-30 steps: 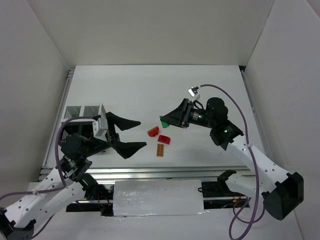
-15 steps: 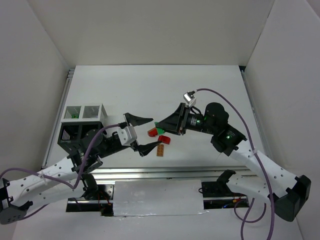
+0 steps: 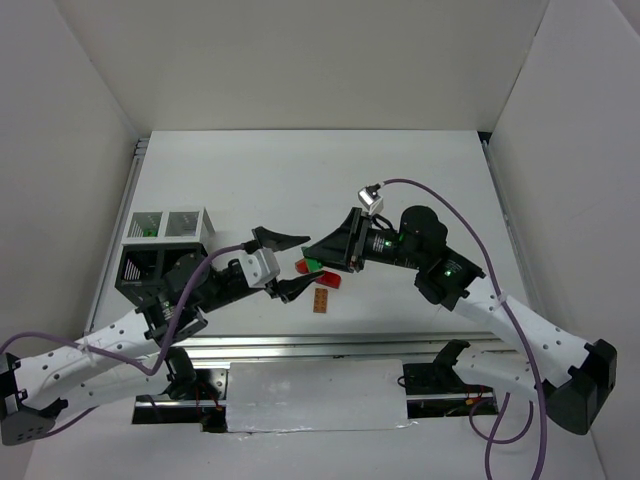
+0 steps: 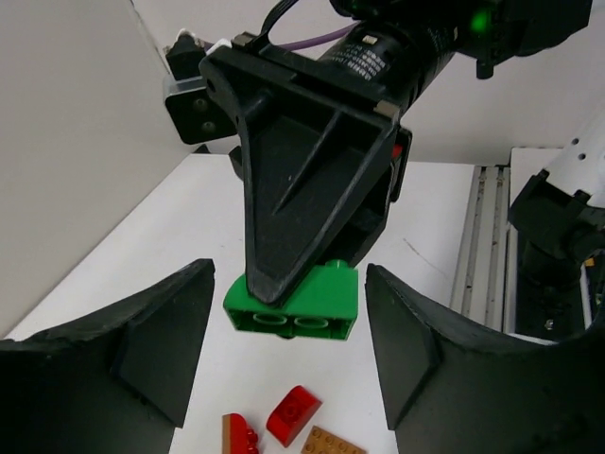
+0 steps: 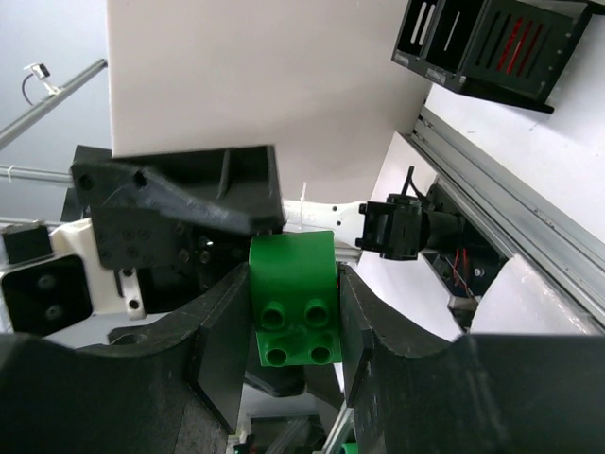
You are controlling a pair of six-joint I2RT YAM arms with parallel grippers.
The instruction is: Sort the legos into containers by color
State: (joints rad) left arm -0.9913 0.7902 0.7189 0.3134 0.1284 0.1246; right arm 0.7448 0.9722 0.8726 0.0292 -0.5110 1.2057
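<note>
My right gripper [image 3: 317, 250] is shut on a green lego [image 3: 312, 263] and holds it above the table. In the right wrist view the lego [image 5: 293, 298] sits clamped between both pads of that gripper [image 5: 291, 322]. My left gripper [image 3: 306, 259] is open, its jaws on either side of the green lego [image 4: 295, 298] without touching it; its own view shows the gripper [image 4: 288, 355] empty. Two red legos [image 3: 328, 279] [image 4: 293, 414] and an orange-brown plate [image 3: 320, 300] lie on the table below. The containers, white [image 3: 165, 222] and black [image 3: 150, 268], stand at the left.
The black containers [image 5: 492, 38] show at the top right of the right wrist view, something red inside one. A metal rail [image 3: 300, 342] runs along the table's near edge. White walls close in the back and sides.
My left arm has swung right from beside the containers until its open jaws bracket the green lego. My right gripper has carried the green lego left, over the red legos.
</note>
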